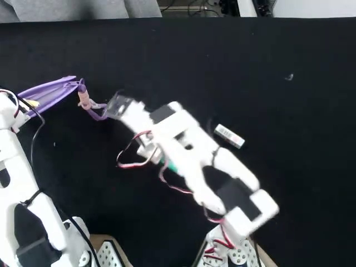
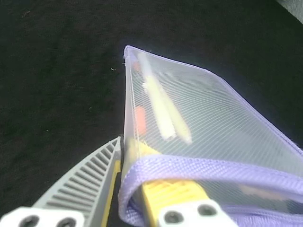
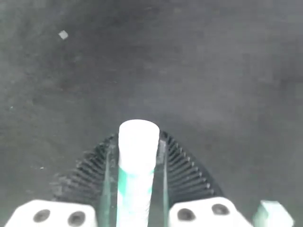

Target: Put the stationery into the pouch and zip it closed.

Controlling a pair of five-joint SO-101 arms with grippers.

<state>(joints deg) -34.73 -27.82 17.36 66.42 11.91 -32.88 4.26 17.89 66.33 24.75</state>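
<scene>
My left gripper (image 1: pixel 30 103) is shut on one end of the purple mesh pouch (image 1: pixel 51 91) at the table's far left. In the left wrist view the pouch (image 2: pixel 199 118) has its purple rim clamped between my fingers (image 2: pixel 90 182), and pale pens (image 2: pixel 163 111) and an orange item lie inside. A pink zip charm (image 1: pixel 84 100) on a purple cord hangs at the pouch's other end. My right gripper (image 1: pixel 119 104) hovers well to the right and front of that charm, shut on a white and green stick (image 3: pixel 137 161). A small white eraser (image 1: pixel 229 136) lies on the cloth to the right.
Black cloth (image 1: pixel 267 72) covers the table, open at the back and right. The right arm's white body (image 1: pixel 194 161) stretches diagonally from the front centre, with a bit of green under it. The left arm's base (image 1: pixel 28 222) stands at the front left.
</scene>
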